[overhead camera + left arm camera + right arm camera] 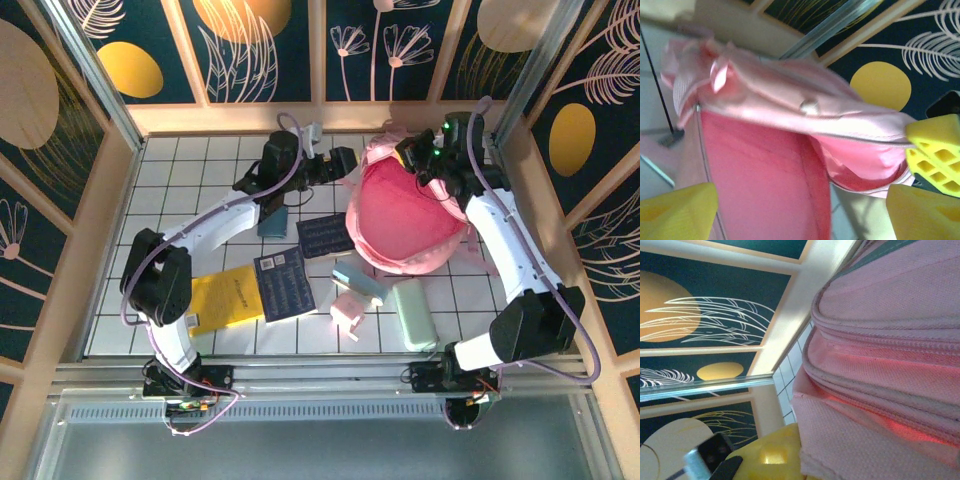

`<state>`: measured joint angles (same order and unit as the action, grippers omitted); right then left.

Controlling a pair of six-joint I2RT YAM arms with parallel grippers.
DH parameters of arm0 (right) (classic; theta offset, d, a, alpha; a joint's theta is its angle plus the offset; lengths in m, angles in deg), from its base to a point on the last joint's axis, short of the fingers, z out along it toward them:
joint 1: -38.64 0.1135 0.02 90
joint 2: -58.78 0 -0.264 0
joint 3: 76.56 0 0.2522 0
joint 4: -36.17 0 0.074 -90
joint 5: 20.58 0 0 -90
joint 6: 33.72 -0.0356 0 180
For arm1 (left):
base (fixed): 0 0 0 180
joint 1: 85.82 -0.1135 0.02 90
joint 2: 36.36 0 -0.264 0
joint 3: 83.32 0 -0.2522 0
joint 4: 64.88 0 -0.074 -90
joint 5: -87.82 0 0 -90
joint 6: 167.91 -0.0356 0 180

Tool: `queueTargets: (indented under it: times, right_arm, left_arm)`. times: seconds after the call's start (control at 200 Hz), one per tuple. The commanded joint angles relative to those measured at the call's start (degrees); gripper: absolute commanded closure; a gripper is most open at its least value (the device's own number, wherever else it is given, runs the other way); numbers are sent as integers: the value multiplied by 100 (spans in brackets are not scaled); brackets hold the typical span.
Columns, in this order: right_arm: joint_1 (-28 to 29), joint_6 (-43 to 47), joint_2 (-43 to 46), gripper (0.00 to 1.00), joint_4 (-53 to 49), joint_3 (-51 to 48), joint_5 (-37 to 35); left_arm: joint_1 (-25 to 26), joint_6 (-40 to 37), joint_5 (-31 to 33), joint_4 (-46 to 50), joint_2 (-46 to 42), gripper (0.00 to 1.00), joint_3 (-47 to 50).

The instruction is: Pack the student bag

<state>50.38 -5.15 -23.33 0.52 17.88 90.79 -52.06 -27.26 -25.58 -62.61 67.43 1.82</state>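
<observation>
Student bag (880, 340) fabric overlaps a yellow fingertip (772, 456).

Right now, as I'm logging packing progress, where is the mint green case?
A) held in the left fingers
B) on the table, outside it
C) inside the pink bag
B: the mint green case lies flat on the table, outside the student bag, on its near side.

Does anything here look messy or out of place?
Nothing broken. The student bag lies gaping open, its rim pinched by the right gripper, while the mint green case and small pink box lie askew outside it.
</observation>
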Motion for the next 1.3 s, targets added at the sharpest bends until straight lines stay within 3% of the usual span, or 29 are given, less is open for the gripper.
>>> queueTargets:
  times: [0.0,0.185,0.375,0.601,0.761,0.841,0.891,0.971,1.036,1.081,1.156,1.291]
  right_arm:
    - [62,-185,64,100,806,-30,248]
    - [106,-254,103,100,910,-194,335]
    - [221,-376,201,100,1169,-464,319]
    - [302,-340,298,100,1203,-630,364]
    - [352,-99,438,100,1187,-745,470]
    - [380,147,549,100,1168,-773,568]
    - [385,332,610,100,1011,-729,569]
    - [403,817,747,80,919,-628,819]
    - [565,1415,854,57,549,-372,859]
    - [691,1871,895,50,80,-49,743]
    - [877,2600,816,48,-916,652,433]
    - [1169,3774,249,47,-2938,2081,-1180]
  left_arm:
    - [32,1684,-378,-491,103,11,34]
    - [121,3715,-505,-1828,239,9,318]
    - [295,4641,-433,-2142,712,12,-130]
    - [356,4872,-336,-2185,1455,13,-868]
    - [330,4613,-186,-1521,1849,15,-1639]
    - [298,4640,-115,-1545,2009,28,-1854]
    - [265,4638,-88,-1591,2097,48,-1966]
    - [204,4629,-101,-1673,2238,84,-2167]
    - [165,4580,-170,-1586,2347,99,-2415]
    - [141,4502,-199,-1483,2394,100,-2587]
    - [112,4367,-198,-1249,2427,100,-2789]
    - [54,4269,-237,-1141,2463,100,-2945]
